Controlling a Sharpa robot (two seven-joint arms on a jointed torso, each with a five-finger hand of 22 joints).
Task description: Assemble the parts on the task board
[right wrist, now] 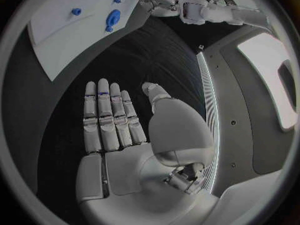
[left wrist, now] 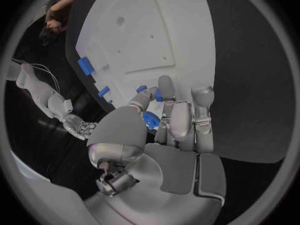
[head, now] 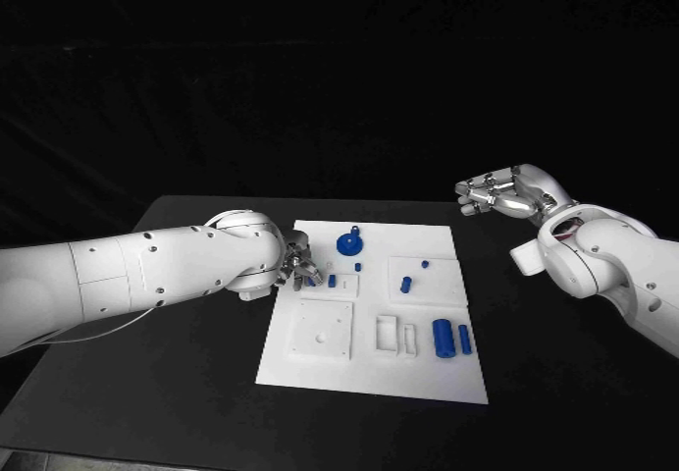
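Setting: robotics lab or test cell, not a home or shop. Evidence: a black table [head: 170, 392] stands against an all-black backdrop, so nothing but the apparatus catches the eye. On the table lies a white task board [head: 425, 378] with moulded recesses and small blue parts [head: 444, 338] set out on it (a bench-test fixture, not a household object). Two white robot arms reach in from either side, each ending in a silver hand: left hand [head: 294, 267] at the board's edge, right hand [head: 506, 192] raised beyond the board's far corner. The right wrist view shows the robot's own grey body shell with a thin light strip [right wrist: 209, 105] and a bright white panel [right wrist: 269, 80].
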